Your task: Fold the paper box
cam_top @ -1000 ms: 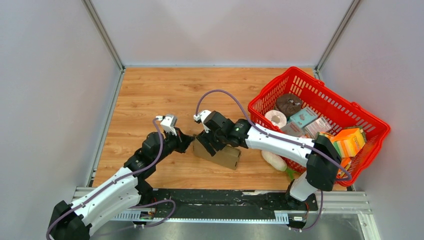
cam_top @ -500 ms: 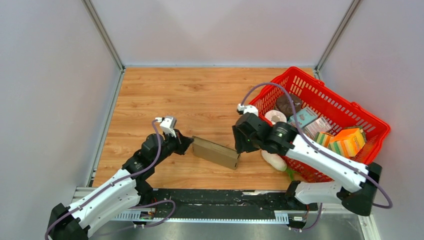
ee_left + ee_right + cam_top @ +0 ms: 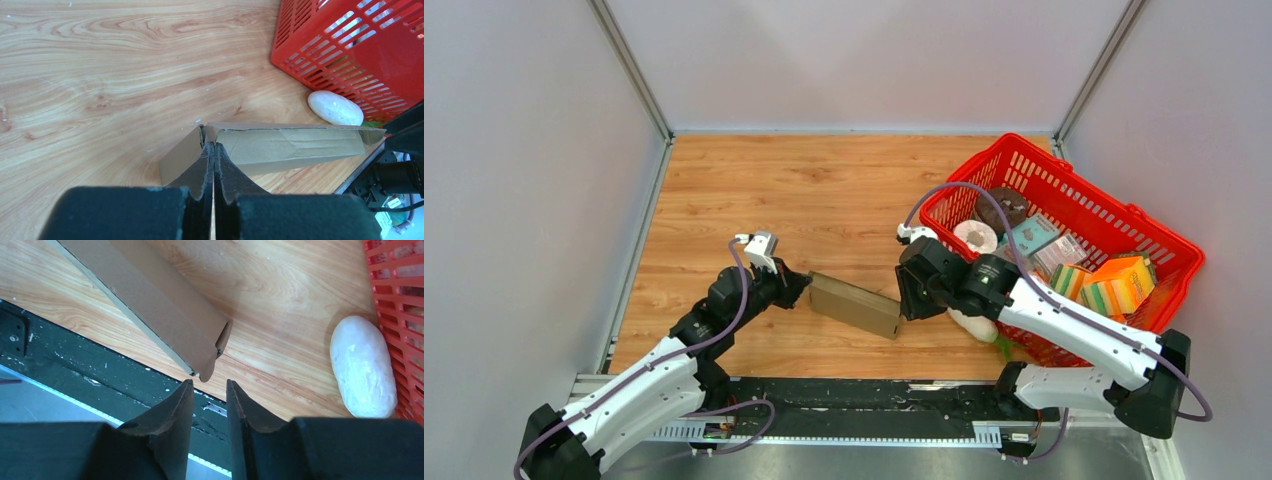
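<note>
The paper box (image 3: 856, 305) is a small flat brown cardboard box lying on the wooden table, near the front edge. My left gripper (image 3: 802, 283) is shut on the box's left end flap; in the left wrist view its closed tips (image 3: 214, 146) pinch the flap of the box (image 3: 290, 145). My right gripper (image 3: 906, 300) is open and empty just beyond the box's right end. In the right wrist view its tips (image 3: 210, 382) hover close to the box's loose end tab (image 3: 165, 310), apart from it.
A red plastic basket (image 3: 1166, 240) with several packaged goods stands at the right. A white radish with a green top lies on the table between the basket and the box, seen also in the right wrist view (image 3: 362, 367). The black front rail (image 3: 864, 395) runs along the near edge.
My right gripper left the top of the box, swung right, then came back a little to the box's right end. The left gripper and box stayed put.
</note>
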Available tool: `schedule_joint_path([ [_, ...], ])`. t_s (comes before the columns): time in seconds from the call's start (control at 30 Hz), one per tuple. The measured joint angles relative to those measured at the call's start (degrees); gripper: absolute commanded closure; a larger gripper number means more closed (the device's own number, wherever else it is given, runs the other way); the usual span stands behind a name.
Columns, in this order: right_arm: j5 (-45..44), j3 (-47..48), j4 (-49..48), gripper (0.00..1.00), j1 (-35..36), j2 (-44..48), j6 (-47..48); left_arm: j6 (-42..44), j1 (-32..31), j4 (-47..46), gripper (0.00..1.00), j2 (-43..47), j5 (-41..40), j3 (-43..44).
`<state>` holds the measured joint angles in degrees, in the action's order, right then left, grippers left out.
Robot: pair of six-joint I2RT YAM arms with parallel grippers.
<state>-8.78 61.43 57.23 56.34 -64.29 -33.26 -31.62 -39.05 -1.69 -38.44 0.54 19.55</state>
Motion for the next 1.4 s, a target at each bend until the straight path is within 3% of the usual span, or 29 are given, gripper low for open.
schedule_joint_path([
  [0.33,1.38,-0.66,-2.38,0.76,0.00,-3.28,1.73,0.00,0.00,0.02,1.00,0.02,0.00,0.02],
  [0.47,1.16,-0.66,-2.82,0.92,0.00,-4.42,1.75,0.02,-0.11,0.07,1.00,0.07,-0.02,0.02],
  [0.6,0.22,-0.39,-2.64,1.00,0.00,-5.07,1.29,0.04,-0.22,0.28,1.00,0.28,-0.20,0.02],
  [1.4,4.44,2.05,0.46,1.00,-2.67,-6.69,-7.15,0.00,-0.26,0.72,1.00,0.76,-0.42,0.00],
])
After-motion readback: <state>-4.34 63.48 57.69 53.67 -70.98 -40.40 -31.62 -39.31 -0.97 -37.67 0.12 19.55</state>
